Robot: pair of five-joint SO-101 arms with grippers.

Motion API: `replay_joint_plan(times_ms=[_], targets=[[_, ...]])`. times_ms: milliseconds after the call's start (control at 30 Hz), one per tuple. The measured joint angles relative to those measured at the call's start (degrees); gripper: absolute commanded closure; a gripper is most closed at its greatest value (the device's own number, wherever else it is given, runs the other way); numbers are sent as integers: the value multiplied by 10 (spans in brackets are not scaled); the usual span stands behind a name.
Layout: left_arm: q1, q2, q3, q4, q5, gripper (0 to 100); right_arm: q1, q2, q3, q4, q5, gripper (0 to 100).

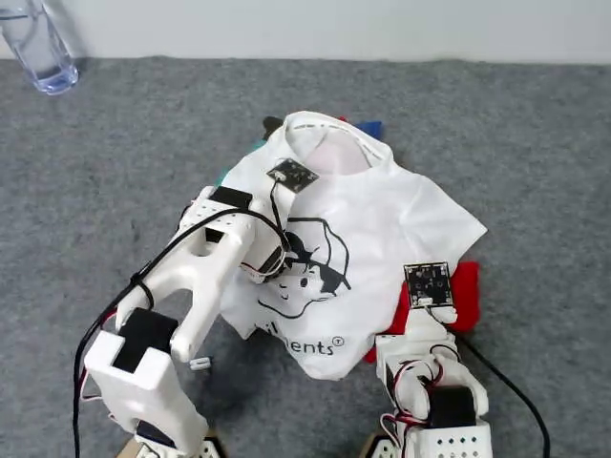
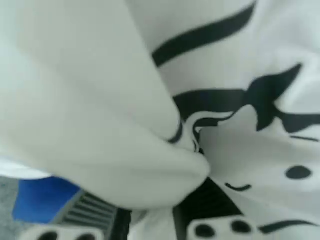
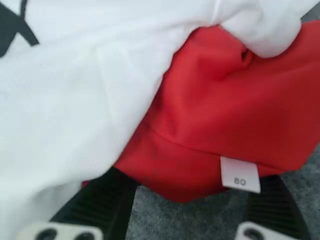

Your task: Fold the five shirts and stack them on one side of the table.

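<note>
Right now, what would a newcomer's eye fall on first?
A white shirt with a black cartoon print lies on top in the middle of the grey table. A red shirt peeks from under its edge by the right claw, and a clear glass stands at the far left corner.

bright, even overhead light casts soft shadows beside the white shirt on the table.

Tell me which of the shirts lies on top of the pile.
The white shirt with the black cartoon print: it is spread over the others, while the red shirt peeks out from under it.
</note>
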Motion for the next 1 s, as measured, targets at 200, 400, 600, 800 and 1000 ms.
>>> replay_joint_plan(times_ms=[200,400,600,800,1000], targets=[[-75,-140,2,41,27,991,-2,0,0,0,0,680],[-159,-344,3,86,29,991,-3,0,0,0,0,680],[-276,-483,4,90,29,991,-4,0,0,0,0,680],[-410,-494,3,58,29,991,-4,0,0,0,0,680],[-531,-494,2,-4,29,991,-4,0,0,0,-1,680]])
